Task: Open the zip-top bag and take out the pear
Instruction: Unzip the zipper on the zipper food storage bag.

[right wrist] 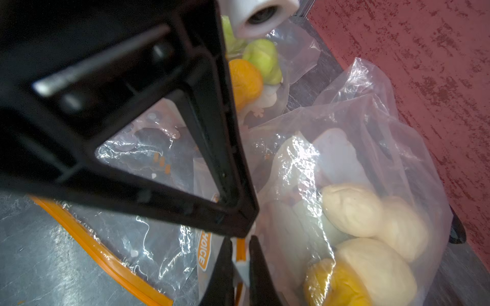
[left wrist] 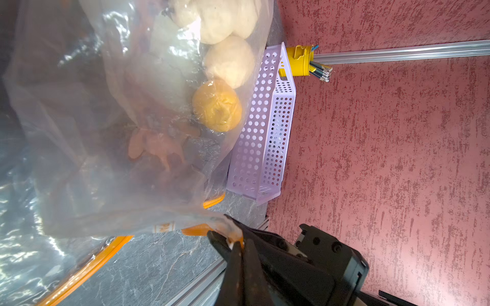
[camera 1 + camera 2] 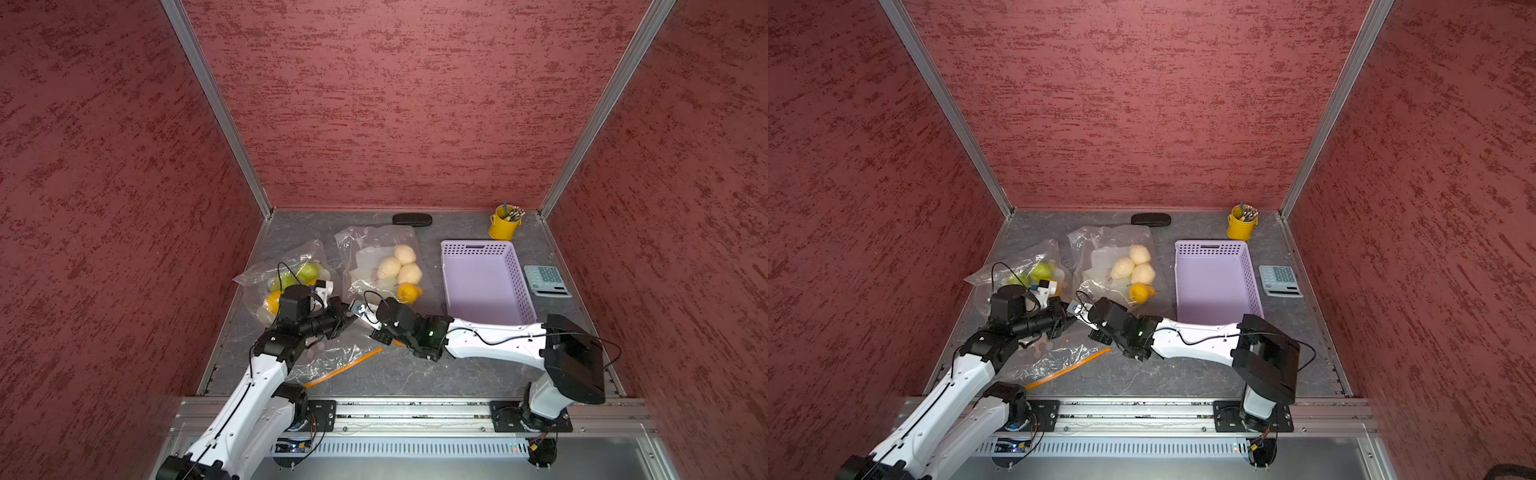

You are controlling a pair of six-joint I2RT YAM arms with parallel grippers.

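Clear film and a narrow strip are all we hold. The left gripper (image 2: 233, 242) is clenched on the orange zip strip (image 2: 195, 229) of the zip-top bag (image 3: 376, 245). The right gripper (image 1: 240, 255) is clamped on the same strip just beside it, at what looks like a white tab. The pear (image 3: 388, 268), pale and stemmed, lies inside that bag among similar pale fruit, next to a yellow fruit (image 3: 408, 293).

Faults we expect:

1. Slip. Thin film gives little purchase, so a quick pull apart may strip either pinch off.
2. Both lips caught. If one pinch spans both sides of the seal, we judge the pull will drag the bag rather than part it.
3. Drag. The fruit anchors the bag, and a lift may roll it against the purple basket (image 3: 478, 246).
4. Snag. A flat bag (image 3: 332, 363) lies beneath the left arm and may come along.
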